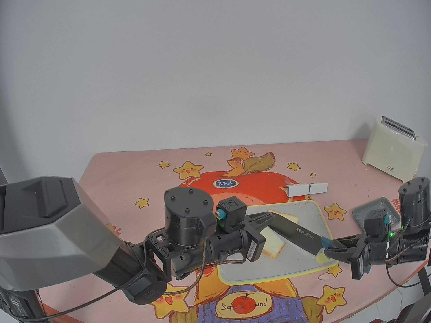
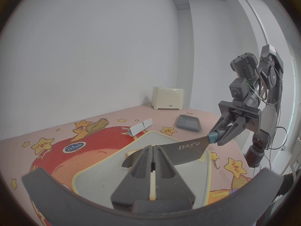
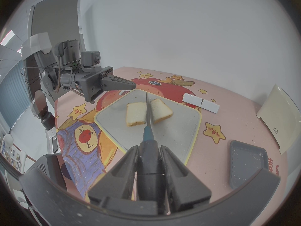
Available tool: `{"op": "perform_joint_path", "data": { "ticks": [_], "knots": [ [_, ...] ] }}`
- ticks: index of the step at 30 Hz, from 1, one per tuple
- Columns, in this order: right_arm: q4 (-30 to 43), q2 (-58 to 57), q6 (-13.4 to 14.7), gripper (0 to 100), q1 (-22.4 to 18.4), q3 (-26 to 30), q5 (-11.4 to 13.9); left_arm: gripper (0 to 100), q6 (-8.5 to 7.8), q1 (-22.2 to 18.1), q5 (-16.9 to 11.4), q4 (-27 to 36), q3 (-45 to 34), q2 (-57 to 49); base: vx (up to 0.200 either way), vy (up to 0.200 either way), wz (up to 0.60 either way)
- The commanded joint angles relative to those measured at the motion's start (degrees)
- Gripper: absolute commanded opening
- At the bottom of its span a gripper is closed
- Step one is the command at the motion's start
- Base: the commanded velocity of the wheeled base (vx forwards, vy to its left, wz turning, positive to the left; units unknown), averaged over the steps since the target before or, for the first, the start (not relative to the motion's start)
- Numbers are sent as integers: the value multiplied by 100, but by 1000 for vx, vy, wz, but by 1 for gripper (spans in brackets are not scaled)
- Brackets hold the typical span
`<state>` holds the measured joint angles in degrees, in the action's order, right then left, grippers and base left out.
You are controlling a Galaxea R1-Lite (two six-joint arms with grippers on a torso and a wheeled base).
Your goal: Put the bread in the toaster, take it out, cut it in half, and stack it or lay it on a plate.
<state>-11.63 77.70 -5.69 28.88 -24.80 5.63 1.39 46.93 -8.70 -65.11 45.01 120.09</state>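
Over the cutting board (image 1: pixel 287 261), right claw (image 3: pixel 149 149) grips the knife (image 1: pixel 296 234) between bread halves (image 3: pixel 136 113); left claw (image 2: pixel 152 148) closed.

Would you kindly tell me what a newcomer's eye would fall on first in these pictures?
The dark-bladed kitchen knife, clamped in the right gripper, sits between two white bread halves on the pale yellow-rimmed cutting board in the middle of the pink cartoon-printed table. The left gripper, shut, hangs over the board's left edge. The cream toaster stands at the table's back right corner.
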Motion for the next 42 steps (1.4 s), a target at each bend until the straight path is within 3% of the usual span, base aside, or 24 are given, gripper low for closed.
{"op": "perform_joint_path", "data": {
  "ticks": [1,20,34,42],
  "knots": [
    [-6,26,7,0,-23,-17,-80,0,2,0,0,-2,-1,-12,0,0,0],
    [3,-27,7,0,-67,10,-71,0,2,0,0,-10,-18,-73,0,0,0],
    [3,-80,16,0,223,45,-18,0,2,-9,0,-2,-27,-82,0,0,0],
    [-6,-124,16,0,65,1,-18,0,2,-70,0,-2,-36,-355,0,0,0]
  ]
}}
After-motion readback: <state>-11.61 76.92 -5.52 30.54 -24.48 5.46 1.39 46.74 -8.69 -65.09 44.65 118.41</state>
